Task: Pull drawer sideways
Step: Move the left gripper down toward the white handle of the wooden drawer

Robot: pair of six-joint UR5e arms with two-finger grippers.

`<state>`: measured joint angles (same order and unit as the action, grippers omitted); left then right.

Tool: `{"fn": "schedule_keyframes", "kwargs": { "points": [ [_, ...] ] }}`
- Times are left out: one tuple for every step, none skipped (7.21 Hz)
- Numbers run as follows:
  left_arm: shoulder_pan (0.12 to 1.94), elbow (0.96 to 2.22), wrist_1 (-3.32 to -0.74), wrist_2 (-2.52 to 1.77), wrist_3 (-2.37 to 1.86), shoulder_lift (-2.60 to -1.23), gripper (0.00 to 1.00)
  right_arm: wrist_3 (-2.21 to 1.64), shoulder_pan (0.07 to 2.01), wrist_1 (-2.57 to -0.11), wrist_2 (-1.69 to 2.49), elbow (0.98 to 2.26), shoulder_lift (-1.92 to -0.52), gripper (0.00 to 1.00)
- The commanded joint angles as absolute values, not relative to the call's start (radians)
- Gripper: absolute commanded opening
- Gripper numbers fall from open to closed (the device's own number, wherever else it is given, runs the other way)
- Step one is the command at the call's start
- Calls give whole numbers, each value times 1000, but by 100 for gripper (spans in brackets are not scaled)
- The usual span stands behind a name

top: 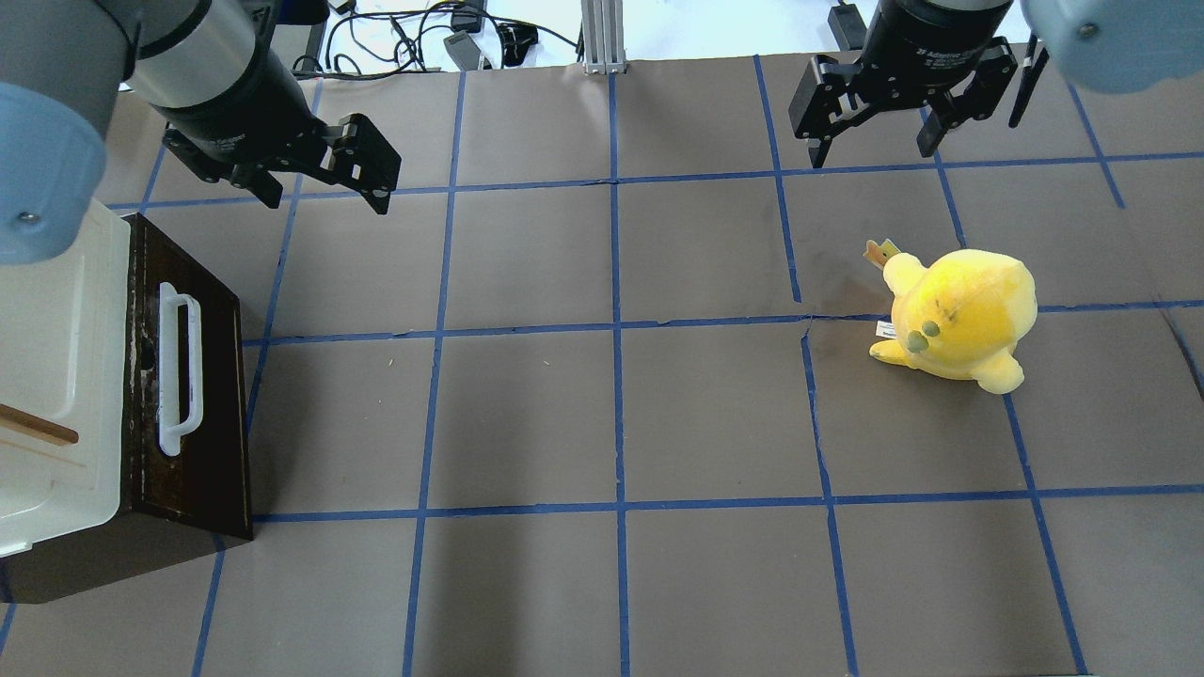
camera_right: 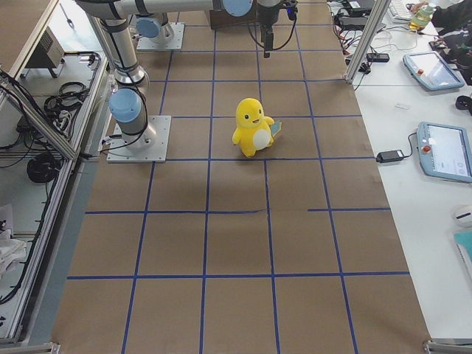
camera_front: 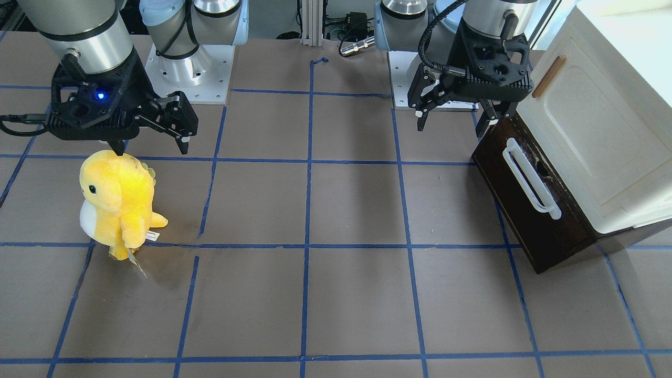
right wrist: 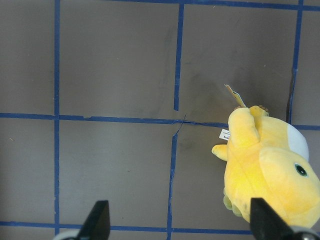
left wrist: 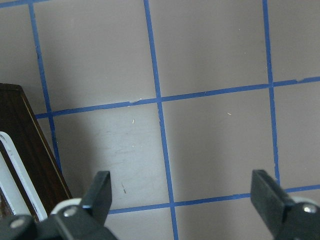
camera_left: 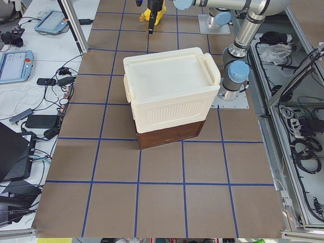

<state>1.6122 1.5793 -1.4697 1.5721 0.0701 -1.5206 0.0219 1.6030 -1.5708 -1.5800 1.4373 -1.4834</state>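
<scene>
Your left end effector (camera_front: 450,126) and right end effector (camera_front: 152,148) gape wide, both empty; the dark brown wooden drawer (camera_front: 493,164) hides its interior.

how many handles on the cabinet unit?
2. Long white bar handle on the dark drawer front; small wooden handle on the cream door above it. More could be hidden on unseen sides.

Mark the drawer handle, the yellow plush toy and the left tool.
drawer handle (top: 168,376): overhead exterior view, middle of the white bar.
yellow plush toy (top: 959,315): overhead exterior view, top of its head.
left tool (top: 326,203): overhead exterior view, midway between its open fingertips.
</scene>
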Motion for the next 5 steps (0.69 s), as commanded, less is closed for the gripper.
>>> {"fn": "schedule_keyframes", "kwargs": {
  "points": [
    [1612, 1592, -1465, 1574, 64, -1528, 100, 21, 1603, -1571, -1580, 1437, -1483, 100],
    [1612, 1594, -1466, 1575, 64, -1525, 100, 21, 1603, -1571, -1580, 1437, -1483, 100],
    [1612, 1600, -1470, 1575, 61, -1535, 100, 21, 1603, -1571, -1580, 1437, -1483, 100],
    [1611, 1606, -1457, 1577, 54, -1526, 100, 23, 1603, -1571, -1580, 1437, -1483, 100],
    [1611, 1611, -1456, 1575, 51, -1540, 100, 21, 1603, -1571, -1580, 1437, -1483, 100]
  ]
}}
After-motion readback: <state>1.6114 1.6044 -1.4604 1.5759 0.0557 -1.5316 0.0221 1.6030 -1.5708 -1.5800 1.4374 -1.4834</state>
